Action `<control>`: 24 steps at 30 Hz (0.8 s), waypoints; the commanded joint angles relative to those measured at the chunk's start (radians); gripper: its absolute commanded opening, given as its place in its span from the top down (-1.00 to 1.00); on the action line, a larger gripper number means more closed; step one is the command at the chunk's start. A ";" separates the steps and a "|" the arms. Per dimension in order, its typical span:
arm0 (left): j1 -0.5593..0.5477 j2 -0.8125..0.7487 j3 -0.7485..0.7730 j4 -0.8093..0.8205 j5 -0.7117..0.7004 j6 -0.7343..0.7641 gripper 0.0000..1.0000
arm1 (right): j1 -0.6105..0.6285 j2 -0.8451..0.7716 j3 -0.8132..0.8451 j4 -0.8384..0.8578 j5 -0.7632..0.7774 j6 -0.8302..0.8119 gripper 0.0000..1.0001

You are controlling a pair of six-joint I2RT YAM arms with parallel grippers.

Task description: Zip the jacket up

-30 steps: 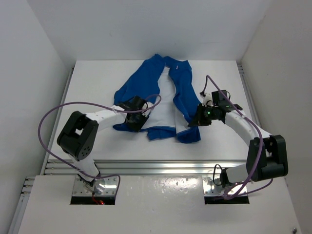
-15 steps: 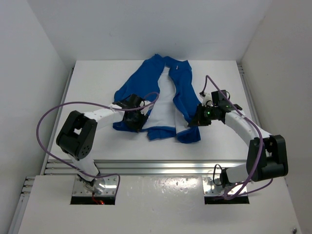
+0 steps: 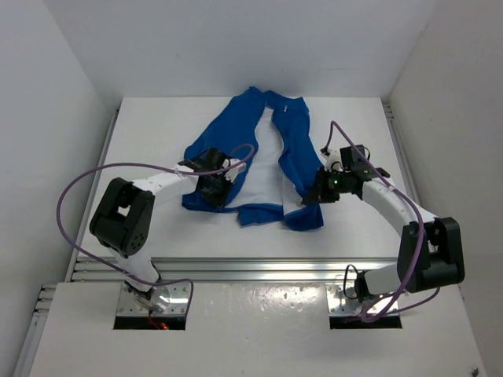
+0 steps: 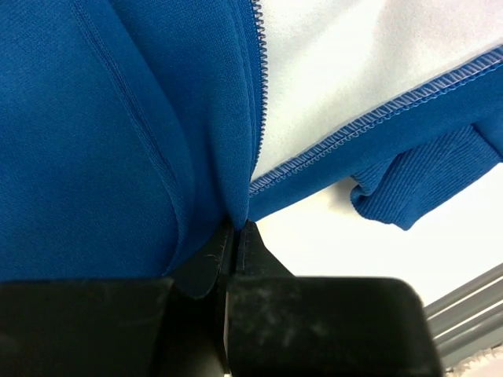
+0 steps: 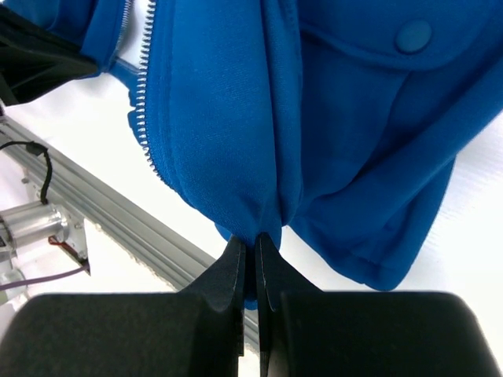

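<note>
The bright blue jacket point(image 3: 267, 157) lies unzipped on the white table, white lining showing between its two front panels. My left gripper point(image 3: 222, 188) is shut on the left panel's lower front edge point(image 4: 204, 149), beside the zipper teeth point(image 4: 261, 71). My right gripper point(image 3: 313, 193) is shut on a fold of the right panel point(image 5: 236, 141) near its hem. That panel's zipper teeth point(image 5: 143, 102) run to the left of the pinch, and a pocket with a blue snap point(image 5: 413, 35) sits above it.
Purple cables point(image 3: 94, 177) loop from both arms over the table. A metal rail point(image 3: 259, 269) runs along the table's near edge. White walls enclose the table on three sides.
My left gripper has closed on the left panel's edge and shifted slightly toward the far side. The right gripper and its hold are unchanged.
</note>
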 commanded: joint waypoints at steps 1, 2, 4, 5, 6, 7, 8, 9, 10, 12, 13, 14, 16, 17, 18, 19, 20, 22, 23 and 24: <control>0.015 -0.043 0.019 0.031 0.060 -0.035 1.00 | 0.006 -0.016 0.018 0.048 -0.046 -0.013 0.99; 0.026 -0.062 0.008 0.070 0.077 -0.052 1.00 | 0.004 -0.027 0.004 0.051 -0.072 -0.017 0.99; 0.036 -0.134 -0.042 0.162 0.144 -0.113 1.00 | 0.008 -0.055 -0.014 0.098 -0.089 -0.020 0.99; 0.047 -0.163 -0.067 0.204 0.175 -0.160 1.00 | 0.008 -0.059 -0.029 0.109 -0.112 -0.028 0.99; 0.056 -0.215 -0.116 0.251 0.229 -0.187 1.00 | 0.001 -0.070 -0.026 0.118 -0.121 -0.037 0.99; 0.056 -0.235 -0.134 0.294 0.257 -0.214 1.00 | -0.008 -0.078 -0.023 0.117 -0.139 -0.040 0.99; 0.056 -0.251 -0.150 0.371 0.284 -0.239 1.00 | 0.006 -0.078 -0.020 0.117 -0.156 -0.043 0.99; 0.056 -0.261 -0.159 0.400 0.309 -0.286 1.00 | 0.003 -0.087 -0.023 0.133 -0.173 -0.037 0.99; 0.056 -0.261 -0.159 0.422 0.345 -0.312 1.00 | 0.001 -0.102 -0.032 0.144 -0.181 -0.033 0.99; 0.056 -0.272 -0.168 0.486 0.373 -0.368 1.00 | 0.001 -0.131 -0.065 0.221 -0.205 -0.017 0.99; 0.056 -0.272 -0.168 0.503 0.384 -0.420 1.00 | 0.006 -0.150 -0.084 0.244 -0.207 -0.005 0.99; 0.067 -0.272 -0.179 0.541 0.419 -0.441 1.00 | 0.011 -0.167 -0.089 0.285 -0.208 -0.010 0.99; 0.067 -0.272 -0.179 0.578 0.451 -0.501 1.00 | 0.023 -0.184 -0.100 0.290 -0.209 -0.046 0.99; 0.067 -0.272 -0.188 0.594 0.461 -0.517 1.00 | 0.030 -0.190 -0.100 0.290 -0.207 -0.053 0.99; 0.076 -0.272 -0.188 0.606 0.461 -0.527 1.00 | 0.035 -0.190 -0.099 0.289 -0.192 -0.062 0.99; 0.076 -0.272 -0.179 0.606 0.447 -0.527 1.00 | 0.037 -0.194 -0.091 0.272 -0.178 -0.059 0.99; 0.076 -0.263 -0.165 0.588 0.447 -0.512 1.00 | 0.044 -0.193 -0.082 0.252 -0.135 -0.068 0.99; 0.076 -0.254 -0.137 0.554 0.427 -0.480 1.00 | 0.063 -0.176 -0.033 0.142 -0.106 -0.126 0.99; 0.076 -0.274 -0.137 0.563 0.366 -0.489 1.00 | 0.069 -0.165 0.002 0.108 -0.094 -0.134 0.99; 0.076 -0.284 -0.137 0.563 0.308 -0.510 1.00 | 0.080 -0.168 0.003 0.098 -0.075 -0.132 0.99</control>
